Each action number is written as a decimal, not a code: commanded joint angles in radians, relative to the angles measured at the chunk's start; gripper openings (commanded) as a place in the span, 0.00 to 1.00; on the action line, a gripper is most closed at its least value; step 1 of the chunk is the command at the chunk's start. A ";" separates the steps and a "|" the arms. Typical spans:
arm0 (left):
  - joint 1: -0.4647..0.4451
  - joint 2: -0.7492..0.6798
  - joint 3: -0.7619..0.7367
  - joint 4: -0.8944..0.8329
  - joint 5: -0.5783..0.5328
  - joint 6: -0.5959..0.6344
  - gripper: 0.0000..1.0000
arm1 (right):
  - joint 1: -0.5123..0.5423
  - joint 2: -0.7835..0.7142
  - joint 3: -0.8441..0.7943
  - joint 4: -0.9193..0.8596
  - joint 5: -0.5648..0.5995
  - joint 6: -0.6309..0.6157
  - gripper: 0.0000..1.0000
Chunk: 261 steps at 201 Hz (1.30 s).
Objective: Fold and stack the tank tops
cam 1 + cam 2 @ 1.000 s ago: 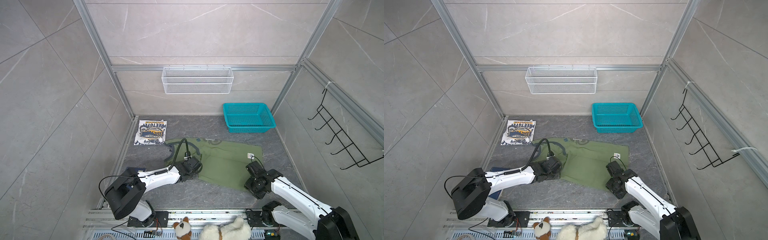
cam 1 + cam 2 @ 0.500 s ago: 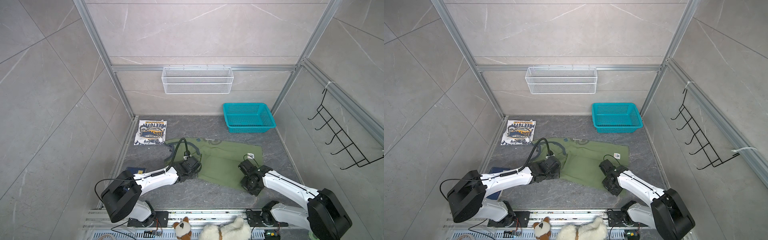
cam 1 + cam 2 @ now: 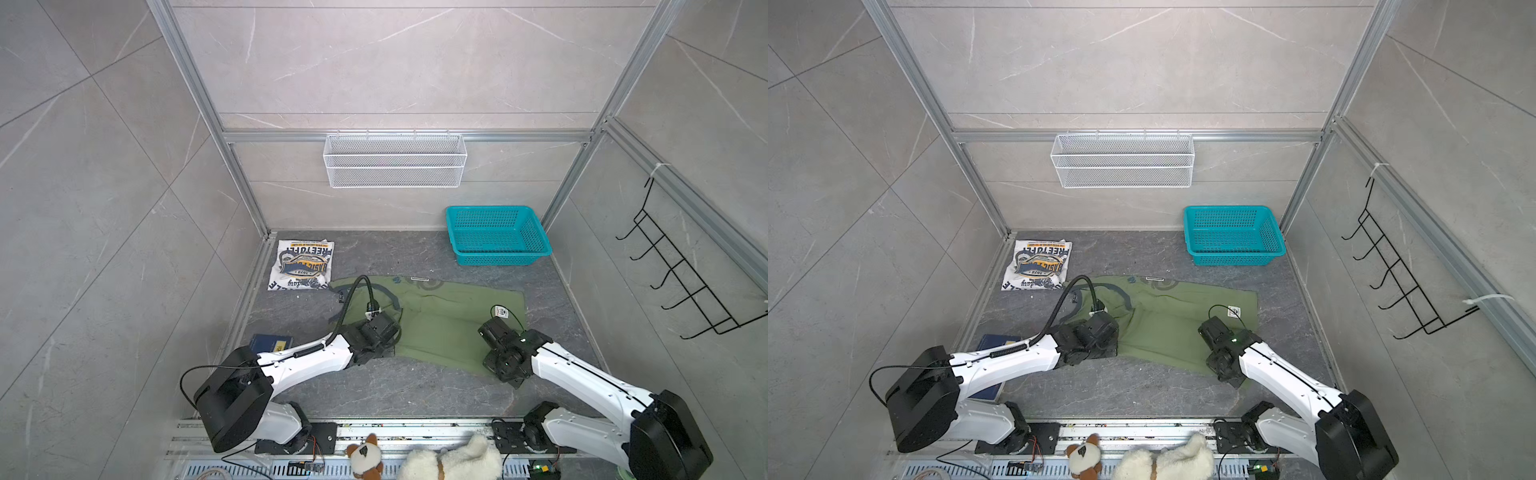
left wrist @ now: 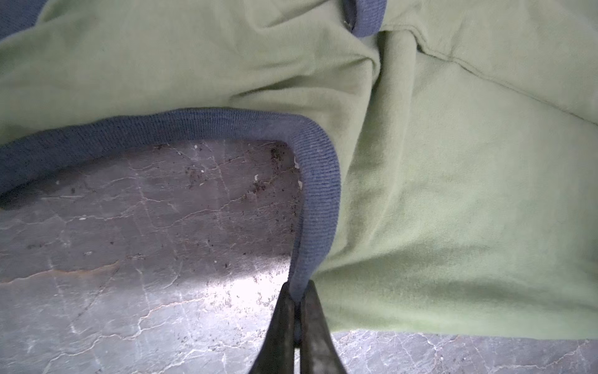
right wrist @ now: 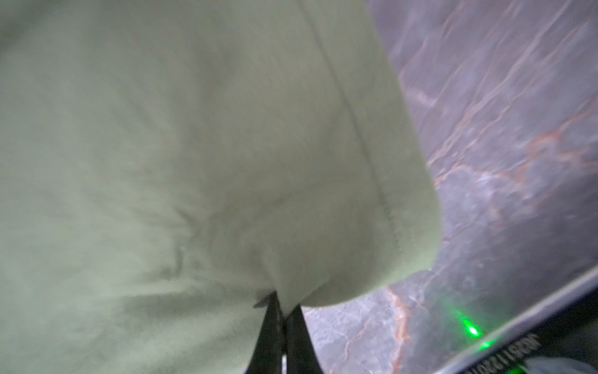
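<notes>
Checking grips, near edge first: what has each arm got? [K]

Left gripper [image 4: 296, 301] is clenched on the navy trim [image 4: 318, 194] of the olive tank top [image 3: 449, 332], low on the armhole curve. Bare bench [image 4: 145, 226] shows through the opening. Right gripper [image 5: 284, 311] is pinched tight on the near corner of the same top, beside the stitched hem. That wrist view is blurred, so I cannot tell whether one layer or two is caught. [M]

Handling? [K]

Light, limp knit with no stiffness, so it should sag and drag between the two pinch points. The ribbed trim is thicker and likely holds better than plain cloth. The stitched hem is also a fair hold. It looks neither fragile nor slippery. Risks I would note: a thin pinch slipping out if the arms pull apart too hard, or only the upper layer lifting. [M]

Where does it lie? [K]

Spread across the middle of the bench. It is wrinkled by the left arm, with the navy-trimmed openings on that side and the hem on the right. My judgement: the near edge is to be carried over toward the far edge, both arms moving together. [M]

And farther back? [K]

White tank top [image 3: 301, 264], already folded, lies badge print up at the far left corner, just beside the olive one. Teal basket [image 3: 496, 237] sits far right, well apart. [M]
</notes>
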 commanded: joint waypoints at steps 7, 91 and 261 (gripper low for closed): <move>0.005 -0.012 0.067 -0.048 -0.003 -0.011 0.00 | -0.036 -0.016 0.070 -0.074 0.088 -0.095 0.03; 0.051 0.173 0.347 -0.144 -0.028 0.035 0.00 | -0.235 0.230 0.287 0.074 0.020 -0.472 0.06; 0.273 0.699 0.894 -0.218 0.071 0.158 0.13 | -0.411 0.657 0.634 0.202 -0.040 -0.699 0.33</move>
